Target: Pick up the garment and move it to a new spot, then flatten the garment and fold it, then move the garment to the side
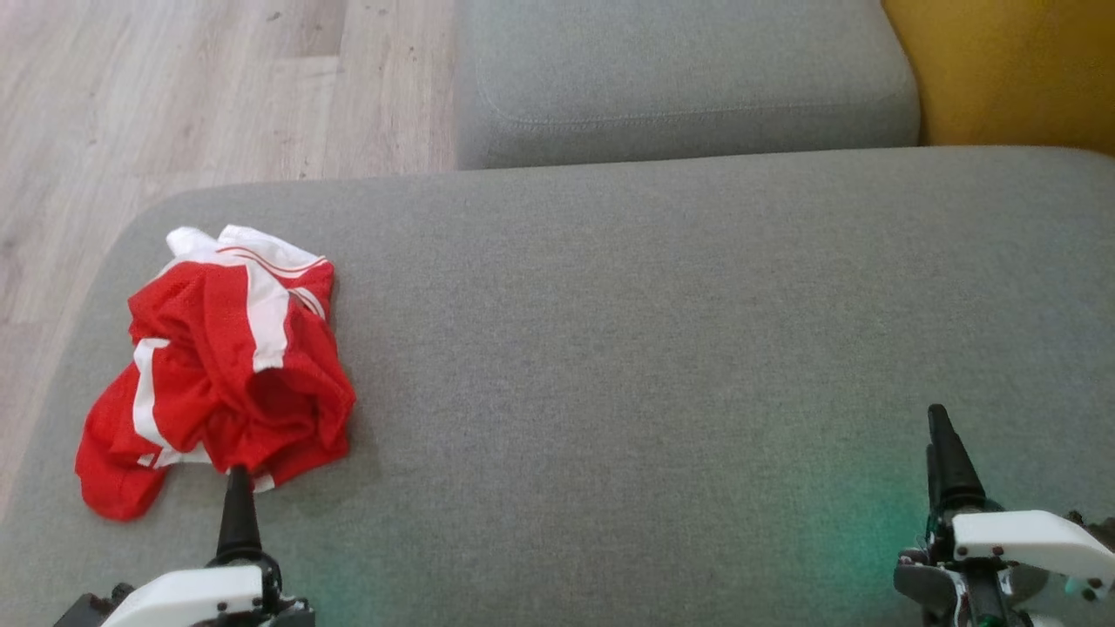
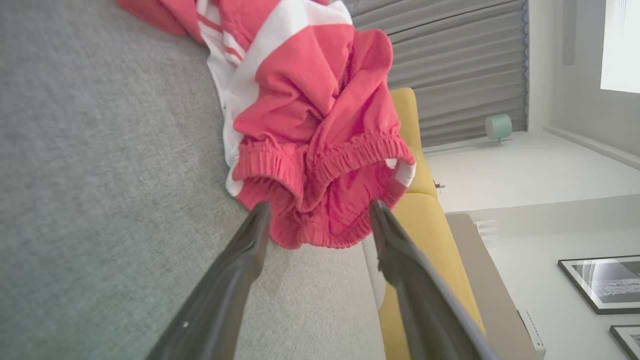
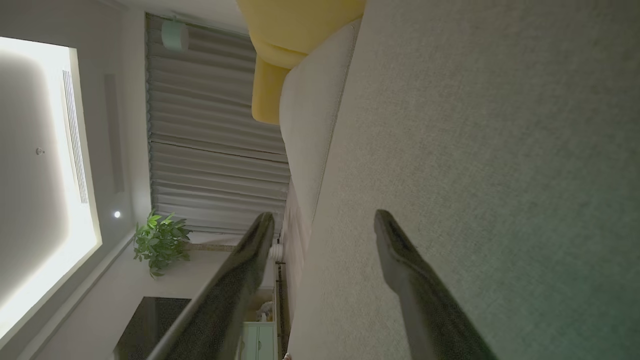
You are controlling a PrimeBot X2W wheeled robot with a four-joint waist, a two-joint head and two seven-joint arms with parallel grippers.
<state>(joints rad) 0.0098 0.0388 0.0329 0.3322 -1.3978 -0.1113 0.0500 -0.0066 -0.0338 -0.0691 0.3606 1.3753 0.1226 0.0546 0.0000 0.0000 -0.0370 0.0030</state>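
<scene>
The garment [image 1: 222, 370] is a red mesh piece with white stripes, lying crumpled in a heap at the left end of the grey sofa seat [image 1: 653, 348]. In the left wrist view the garment [image 2: 310, 135] shows a gathered elastic edge just beyond my fingertips. My left gripper [image 1: 237, 477] sits at the heap's near edge, jaws open, nothing between them [image 2: 320, 212]. My right gripper [image 1: 939, 422] hovers low over bare seat fabric at the lower right, far from the garment, and stands open [image 3: 325, 220].
A second grey cushion [image 1: 688, 78] lies behind the seat, with a yellow cushion [image 1: 1010, 70] at the far right. Pale wood floor [image 1: 174, 87] lies beyond the seat's left edge. The wrist views show pleated curtains [image 3: 215, 150] and a potted plant [image 3: 160, 240].
</scene>
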